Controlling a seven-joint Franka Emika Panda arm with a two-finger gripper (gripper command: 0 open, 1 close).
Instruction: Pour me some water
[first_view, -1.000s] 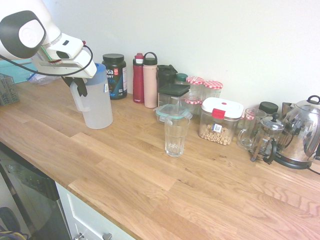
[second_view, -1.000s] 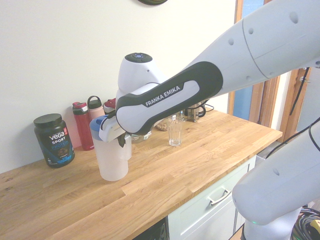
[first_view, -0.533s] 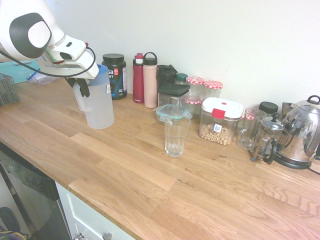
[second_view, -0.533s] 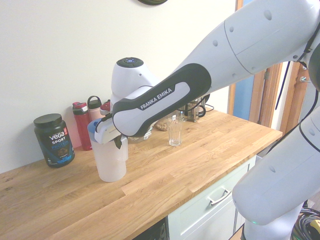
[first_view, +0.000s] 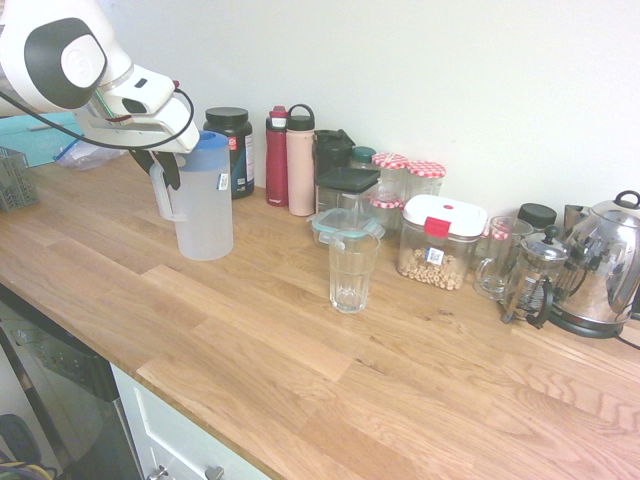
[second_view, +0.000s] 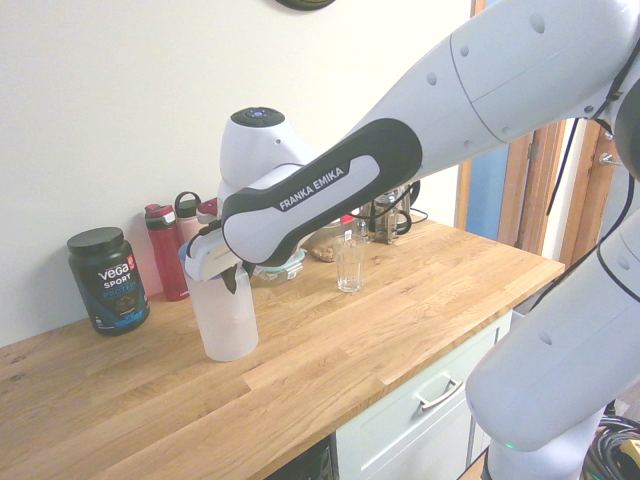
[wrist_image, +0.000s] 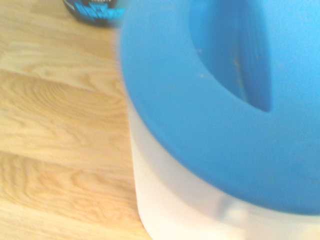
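Note:
The tall frosted-white jug (first_view: 205, 215) with a blue lid stands upright on the wooden counter (first_view: 300, 360) at the left. My gripper (first_view: 165, 172) is at its side handle, reaching in from the left just under the lid. The same jug (second_view: 228, 320) and gripper (second_view: 230, 278) show in the second exterior view. Through the frosted wall I cannot make out the water. A clear drinking glass (first_view: 352, 270) stands upright to the jug's right, well apart from it. The wrist view is filled by the blue lid (wrist_image: 200, 125) and the white jug body (wrist_image: 175, 200).
Along the wall stand a black tub (first_view: 232, 150), a red bottle (first_view: 277, 158), a pink bottle (first_view: 300, 165), several jars and a white-lidded box (first_view: 440, 240). A French press (first_view: 535, 275) and a steel kettle (first_view: 605, 265) are at the far right. A rack (first_view: 15, 180) sits far left.
The jug and my gripper have shifted a little to the right along the counter, and the jug now stands straight.

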